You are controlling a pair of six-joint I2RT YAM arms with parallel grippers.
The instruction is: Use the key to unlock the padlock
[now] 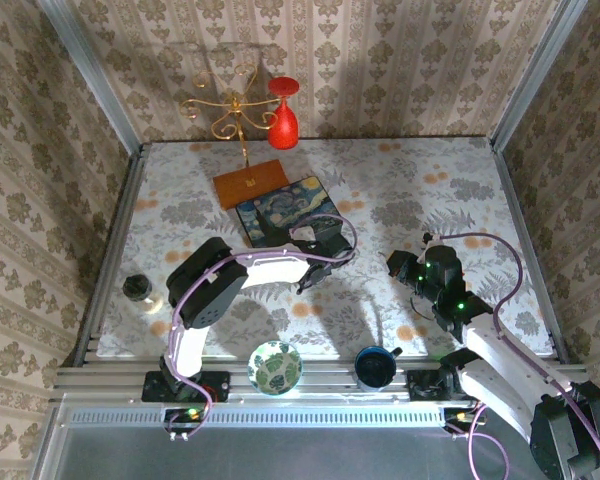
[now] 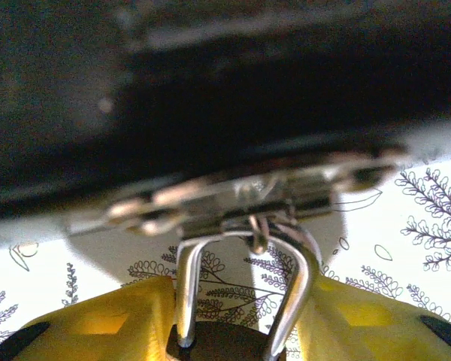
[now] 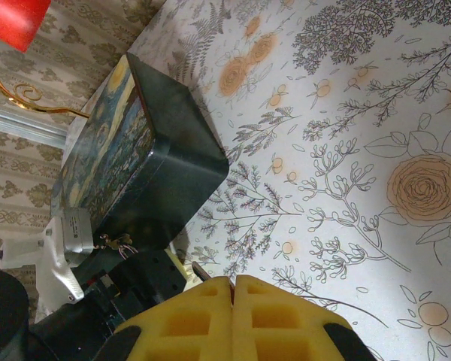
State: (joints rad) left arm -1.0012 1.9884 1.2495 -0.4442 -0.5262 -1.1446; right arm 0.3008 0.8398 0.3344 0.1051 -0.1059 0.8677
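Observation:
The padlock (image 2: 186,293) hangs by its silvery shackle from the hasp (image 2: 240,197) on the front of the painted blue box (image 1: 280,215). In the left wrist view my left gripper (image 2: 240,304) has a yellow finger on each side of the padlock, and the lock's body sits low between them. It reaches the box front in the top view (image 1: 315,262). My right gripper (image 3: 233,289) is shut on the key (image 3: 201,271), whose thin blade sticks out between the pads toward the box (image 3: 158,165). The right gripper (image 1: 398,265) hovers to the right of the box.
A gold stand with a red glass (image 1: 283,115) and a wooden board (image 1: 250,183) are behind the box. A patterned bowl (image 1: 275,365) and a blue mug (image 1: 375,368) sit at the near edge. A small jar (image 1: 138,290) stands at the left.

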